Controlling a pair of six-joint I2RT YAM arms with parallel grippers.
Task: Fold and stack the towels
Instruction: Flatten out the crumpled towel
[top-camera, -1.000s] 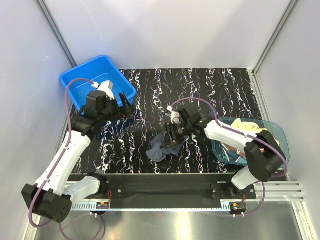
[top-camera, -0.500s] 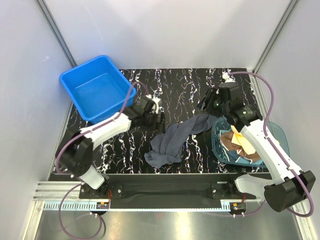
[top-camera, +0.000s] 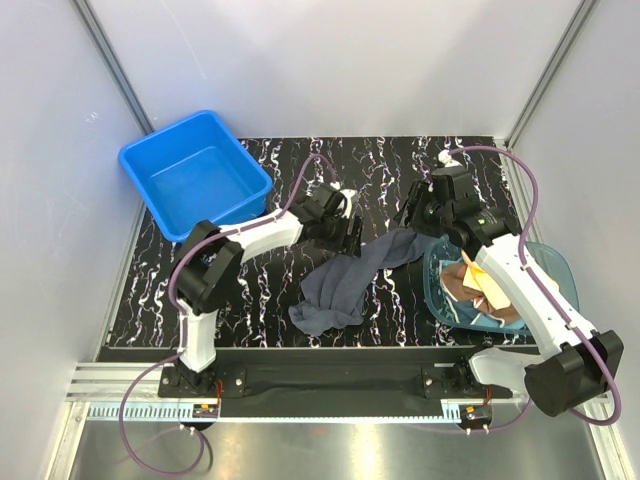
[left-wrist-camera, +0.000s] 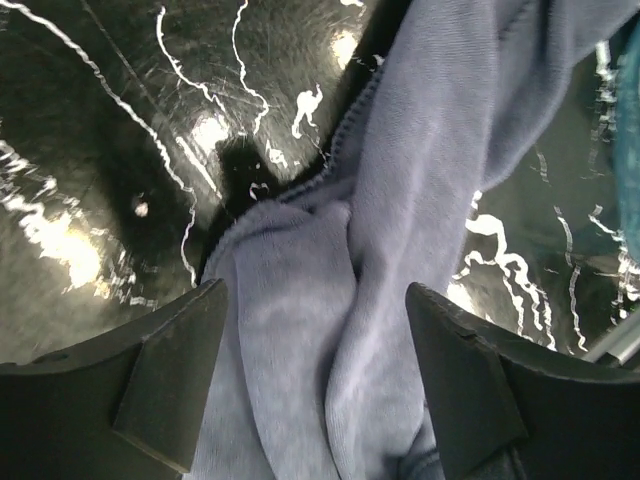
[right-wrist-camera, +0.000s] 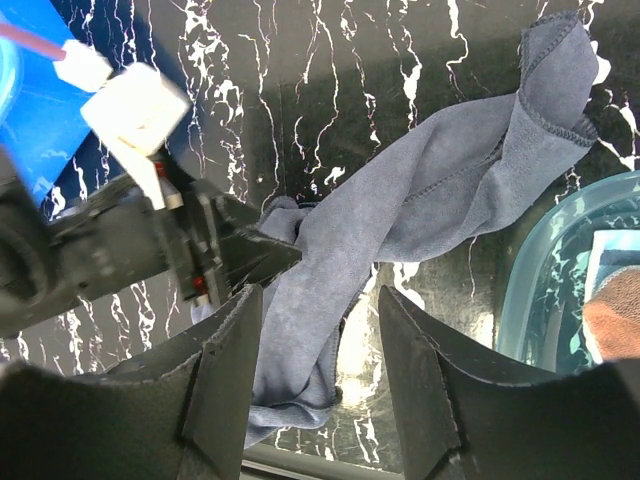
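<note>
No text, label, brand or number can be read anywhere. The brown towel (top-camera: 458, 283) inside the bowl (top-camera: 556, 272) is too small to show letters.

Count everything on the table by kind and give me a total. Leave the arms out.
Towels: 4 that can be told apart: grey towel on the table, brown towel, yellow towel and a light blue and white towel in the bowl; more may lie hidden under those three.
Tubs: 1, the blue tub.
Bowls: 1, the teal bowl.
Total: at least 6.
</note>
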